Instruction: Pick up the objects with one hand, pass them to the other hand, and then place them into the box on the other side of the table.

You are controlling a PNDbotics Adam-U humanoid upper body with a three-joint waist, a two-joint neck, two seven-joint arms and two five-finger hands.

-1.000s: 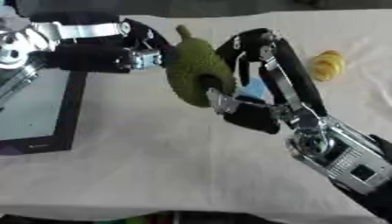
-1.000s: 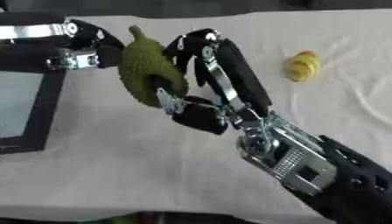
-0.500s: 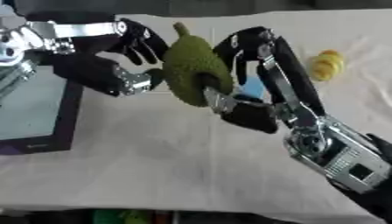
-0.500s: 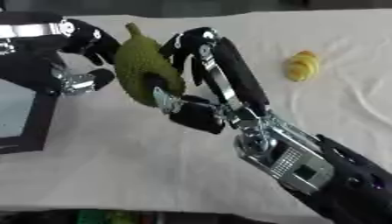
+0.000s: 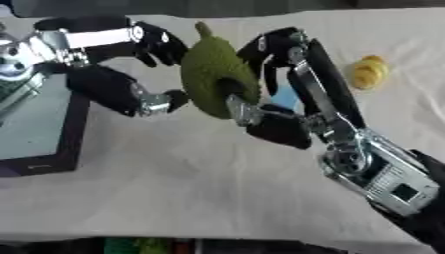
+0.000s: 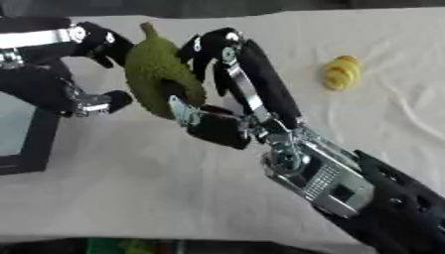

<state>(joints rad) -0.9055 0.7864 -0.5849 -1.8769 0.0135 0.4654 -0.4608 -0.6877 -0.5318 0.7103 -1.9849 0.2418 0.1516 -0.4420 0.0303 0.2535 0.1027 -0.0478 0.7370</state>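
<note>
The bumpy green oval fruit (image 5: 217, 82), long axis near upright, sits grasped in the right hand (image 5: 278, 74); the left hand (image 5: 143, 69), fingers spread and released, cups its left flank.

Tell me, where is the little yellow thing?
The yellow thing lies on the cloth at the table's far right, beyond the right hand holding the green fruit.

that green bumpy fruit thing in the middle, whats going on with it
The robot's right hand holds the green bumpy jackfruit-like fruit above the cream cloth-covered table, fingers and thumb curled round it. The left hand is cupped round its other side, fingers and thumb spread, for a hand-over. A black-rimmed box sits on the table's left edge, and a small yellow ridged object lies untouched to the right.
</note>
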